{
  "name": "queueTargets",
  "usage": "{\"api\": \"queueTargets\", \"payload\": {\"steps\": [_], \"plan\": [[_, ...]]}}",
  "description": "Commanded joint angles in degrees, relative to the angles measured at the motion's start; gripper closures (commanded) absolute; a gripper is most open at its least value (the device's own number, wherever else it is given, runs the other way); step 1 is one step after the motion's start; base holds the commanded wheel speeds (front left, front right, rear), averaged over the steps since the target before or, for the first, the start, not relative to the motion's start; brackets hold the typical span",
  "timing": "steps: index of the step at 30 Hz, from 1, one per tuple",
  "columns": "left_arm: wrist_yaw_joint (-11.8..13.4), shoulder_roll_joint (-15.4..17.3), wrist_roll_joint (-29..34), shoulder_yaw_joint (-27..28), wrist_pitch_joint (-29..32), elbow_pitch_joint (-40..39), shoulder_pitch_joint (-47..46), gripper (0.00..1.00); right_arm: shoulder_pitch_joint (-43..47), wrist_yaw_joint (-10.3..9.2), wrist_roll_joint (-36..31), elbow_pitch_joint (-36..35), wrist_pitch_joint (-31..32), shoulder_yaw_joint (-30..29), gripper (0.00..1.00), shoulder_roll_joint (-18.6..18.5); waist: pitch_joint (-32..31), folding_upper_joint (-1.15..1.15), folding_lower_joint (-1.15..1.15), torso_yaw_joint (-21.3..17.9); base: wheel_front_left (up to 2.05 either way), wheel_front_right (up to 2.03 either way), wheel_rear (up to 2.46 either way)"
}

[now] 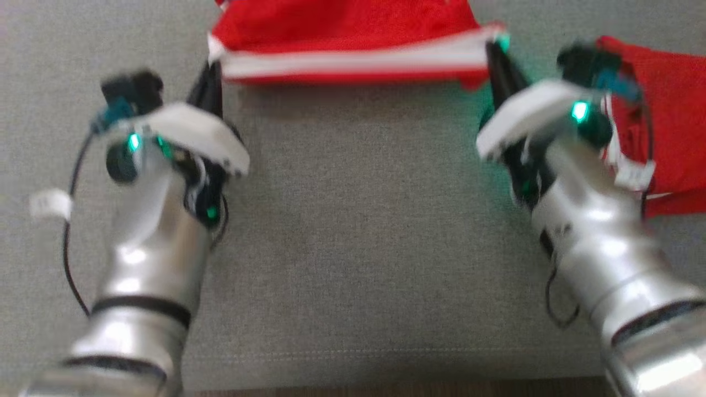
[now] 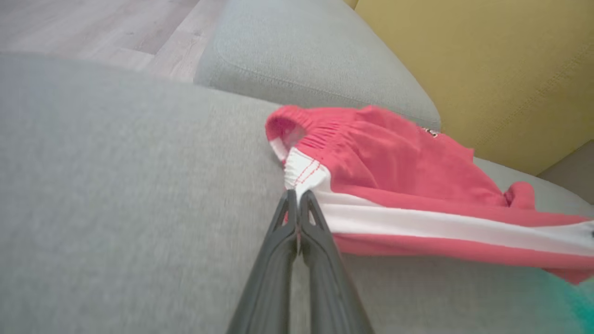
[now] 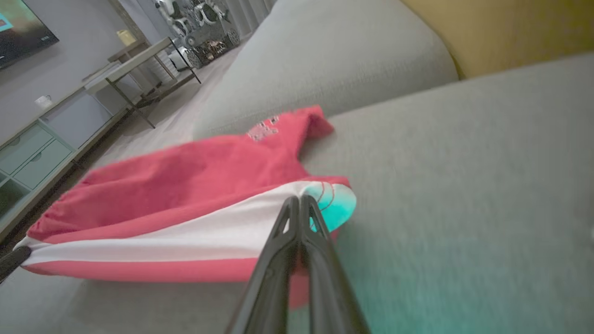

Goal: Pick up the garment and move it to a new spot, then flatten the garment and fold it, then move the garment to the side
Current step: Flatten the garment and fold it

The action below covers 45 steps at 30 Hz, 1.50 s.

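Observation:
The garment (image 1: 342, 27) is a pair of red shorts with a white side stripe, lying on a grey sofa cushion (image 1: 358, 220) at the top of the head view. Its striped edge is stretched between my two grippers. My left gripper (image 1: 212, 59) is shut on the waistband corner; in the left wrist view the fingertips (image 2: 297, 197) pinch the white stripe of the garment (image 2: 394, 162). My right gripper (image 1: 492, 48) is shut on the leg-hem corner; in the right wrist view it (image 3: 300, 202) clamps the stripe's end of the garment (image 3: 185, 185).
Another red cloth with white trim (image 1: 667, 132) lies at the right, partly behind my right wrist. A yellow back cushion (image 2: 487, 60) rises behind the seat. The sofa's front edge (image 1: 353, 380) runs near my forearms. A cabinet and a table (image 3: 60, 120) stand across the wooden floor.

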Motion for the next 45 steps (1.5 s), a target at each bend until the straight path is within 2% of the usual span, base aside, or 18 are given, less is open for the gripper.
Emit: {"api": "queueTargets", "payload": {"steps": [1, 2, 7, 14, 18, 24, 30, 33, 37, 41, 45], "plan": [[-0.04, 2.23, -0.17, 1.87, -0.35, -3.2, 3.04, 1.0, 3.53, 0.37, 1.33, -1.62, -1.41, 0.63, 1.0, 0.48, -1.57, 0.0, -0.01, 0.1, 0.0, 0.0, 0.0], [-0.04, 2.23, -0.17, 1.87, -0.35, -3.2, 3.04, 1.0, 3.53, 0.37, 1.33, -1.62, -1.41, 0.63, 1.0, 0.48, -1.57, 0.0, -0.01, 0.1, 0.0, 0.0, 0.0], [-0.65, 2.15, 0.15, 1.77, -0.35, -11.12, 14.74, 1.0, 14.16, 0.37, 2.04, -4.78, -2.13, 0.48, 1.0, 0.38, -5.06, 0.0, -0.01, -0.18, 0.0, 0.0, 0.0], [-0.74, 2.14, 3.54, 2.19, -0.36, -24.79, 31.69, 1.0, 33.53, 0.37, -2.75, -21.21, -2.2, -7.24, 1.0, -1.52, -9.88, 0.0, -0.01, -0.59, 0.0, 0.0, 0.0], [0.68, 2.18, 4.8, 3.13, -0.36, -33.57, 40.76, 1.0, 45.18, 0.37, -7.38, -31.41, -1.75, -12.41, 1.0, -1.83, -11.82, 0.0, -0.01, -0.56, 0.0, 0.0, 0.0], [3.51, 2.54, 4.74, 3.83, 0.88, -45.13, 51.94, 1.0, 60.69, 0.37, -14.93, -50.93, 7.46, -20.69, 1.0, -0.56, -14.25, 0.0, -0.01, 0.0, 0.0, 0.0, 0.0], [6.4, 2.6, 5.17, 3.0, 5.11, -56.64, 59.39, 1.0, 72.05, 0.37, -18.76, -69.85, 17.49, -24.92, 1.0, 0.41, -15.6, 0.0, -0.01, 0.57, 0.0, 0.0, 0.0], [7.15, 3.05, 5.15, 2.99, 6.79, -60.3, 61.24, 1.0, 74.68, 0.37, -17.96, -75.79, 20.06, -25.9, 1.0, 0.46, -15.96, 0.0, -0.01, 0.51, 0.0, 0.0, 0.0], [7.01, 3.8, 4.86, 2.62, 9.08, -62.37, 61.17, 1.0, 74.12, 0.37, -18.22, -78.71, 22.16, -27.07, 1.0, 0.47, -15.45, 0.0, -0.01, 0.65, 0.0, 0.0, 0.0], [6.15, 4.69, 4.62, 1.7, 12.85, -62.48, 57.2, 1.0, 67.5, 0.37, -20.29, -77.93, 23.46, -27.91, 1.0, 0.48, -13.46, 0.0, -0.01, 1.68, 0.0, 0.0, 0.0], [4.11, 4.64, 2.97, 0.49, 16.47, -60.62, 50.27, 1.0, 56.28, 0.37, -21.34, -73.71, 24.73, -27.31, 1.0, -0.19, -9.96, 0.0, -0.01, 3.46, 0.0, 0.0, 0.0]]}}
